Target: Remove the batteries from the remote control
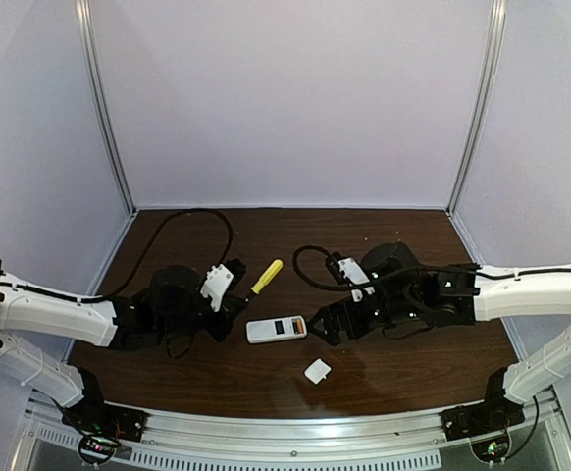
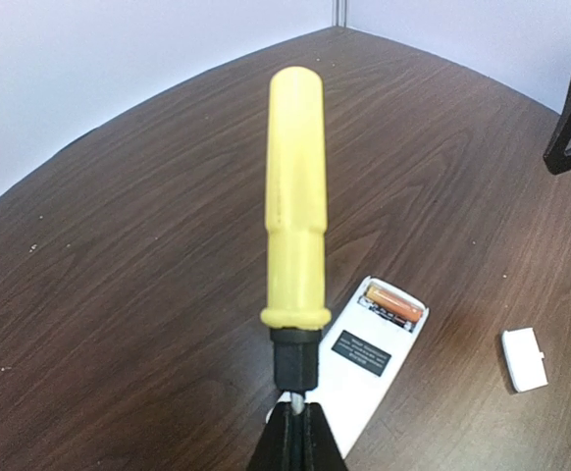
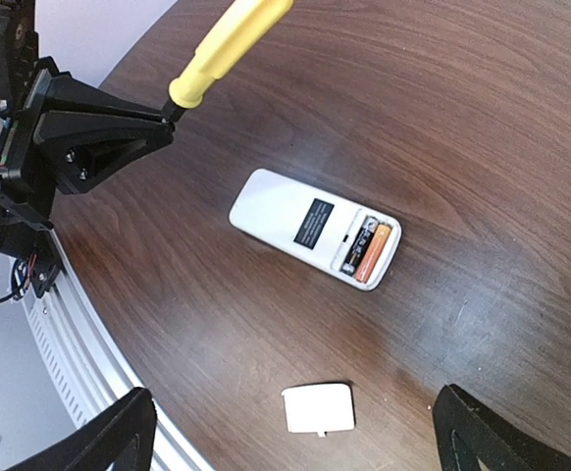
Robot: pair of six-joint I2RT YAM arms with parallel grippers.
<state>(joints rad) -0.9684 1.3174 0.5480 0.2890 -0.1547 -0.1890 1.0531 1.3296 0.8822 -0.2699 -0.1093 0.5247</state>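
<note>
Here the left gripper (image 2: 295, 437) is seen clamped on the shaft of the yellow-handled screwdriver (image 2: 295, 206), whose handle is pointed away from it. The right gripper (image 1: 323, 326) is spread wide with nothing held, just beside the remote control (image 3: 315, 228), which is laid back-up on the table (image 3: 482, 118). The batteries (image 3: 367, 251) are seated in its open compartment, one orange, the other possibly darker. The white cover (image 3: 319, 407) is set apart nearby.

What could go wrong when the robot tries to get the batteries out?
The left tool grips the yellow screwdriver by its thin metal end, so it might slip or twist. The remote control lies loose on the table, and the right tool is open and not holding it, so a push may slide it away. The batteries, once freed, could roll off.
</note>
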